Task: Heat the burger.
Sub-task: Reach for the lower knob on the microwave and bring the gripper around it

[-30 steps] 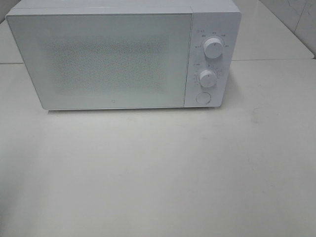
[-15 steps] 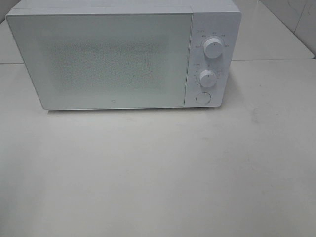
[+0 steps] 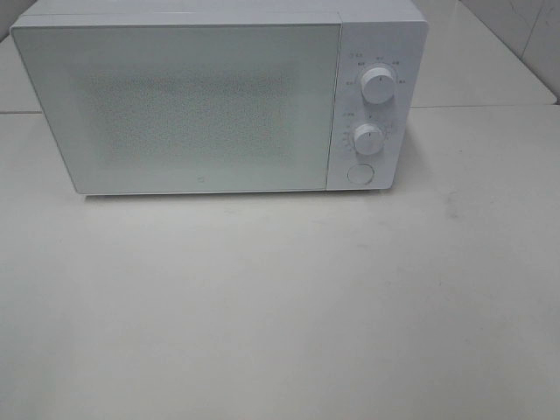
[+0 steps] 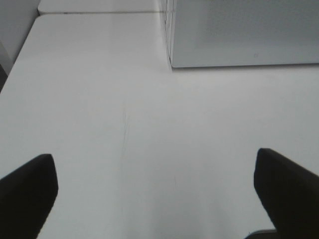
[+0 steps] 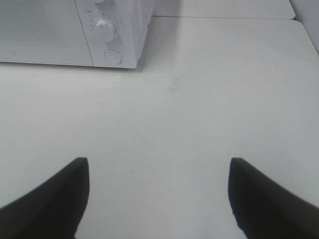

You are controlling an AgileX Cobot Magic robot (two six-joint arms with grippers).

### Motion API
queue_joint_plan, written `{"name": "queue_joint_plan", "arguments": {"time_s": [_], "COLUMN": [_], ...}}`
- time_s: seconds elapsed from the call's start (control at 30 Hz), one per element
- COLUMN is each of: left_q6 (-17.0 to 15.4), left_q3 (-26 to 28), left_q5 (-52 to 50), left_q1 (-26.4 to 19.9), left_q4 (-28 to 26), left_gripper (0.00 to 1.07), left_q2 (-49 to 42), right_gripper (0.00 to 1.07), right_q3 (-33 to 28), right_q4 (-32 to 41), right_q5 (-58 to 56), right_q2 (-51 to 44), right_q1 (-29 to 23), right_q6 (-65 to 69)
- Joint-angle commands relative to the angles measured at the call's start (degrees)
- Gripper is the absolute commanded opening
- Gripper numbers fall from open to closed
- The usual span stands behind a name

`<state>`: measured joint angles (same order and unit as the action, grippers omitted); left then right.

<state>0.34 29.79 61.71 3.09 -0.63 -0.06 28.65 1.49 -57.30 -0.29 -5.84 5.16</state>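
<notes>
Burger is in none of the views, and the frosted door [image 3: 175, 105] of the microwave [image 3: 219, 188] is shut, so I cannot tell whether it sits inside. The left gripper [image 4: 154, 157] has its jaws spread wide with only bare table [image 3: 280, 306] between them, and the right gripper [image 5: 158, 162] is the same, released and empty. By its kind, I judge the burger light, soft and loosely stacked, with a glossy bun that could slip and layers that could shear. A gentle hold low across the sides, catching bun and patty together, seems safest. Outward from the jaws the table lies open at 6 o'clock of the microwave, giving room for a door swing. The upper knob [image 3: 377, 85], lower knob [image 3: 368, 139] and round button [image 3: 360, 173] stand at 3 o'clock of the door. The table edge runs at 3 o'clock, with a seam at 12 o'clock.
</notes>
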Motion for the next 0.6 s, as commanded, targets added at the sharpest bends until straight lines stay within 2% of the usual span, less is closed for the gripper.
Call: {"name": "queue_joint_plan", "arguments": {"time_s": [0.03,0.6], "left_q6": [-0.3,0.0], "left_q3": [-0.2,-0.2], "left_q5": [-0.4,-0.4], "left_q1": [-0.1,-0.1], "left_q4": [-0.3,-0.2], "left_gripper": [1.01,1.01], "left_q2": [-0.9,-1.1], "right_gripper": [0.75,0.75], "right_q3": [-0.2,-0.2], "right_q4": [-0.1,-0.1], "right_q5": [0.5,0.5], "right_q2": [-1.5,-1.3], "right_q1": [0.2,0.2], "right_q6": [0.2,0.2]}}
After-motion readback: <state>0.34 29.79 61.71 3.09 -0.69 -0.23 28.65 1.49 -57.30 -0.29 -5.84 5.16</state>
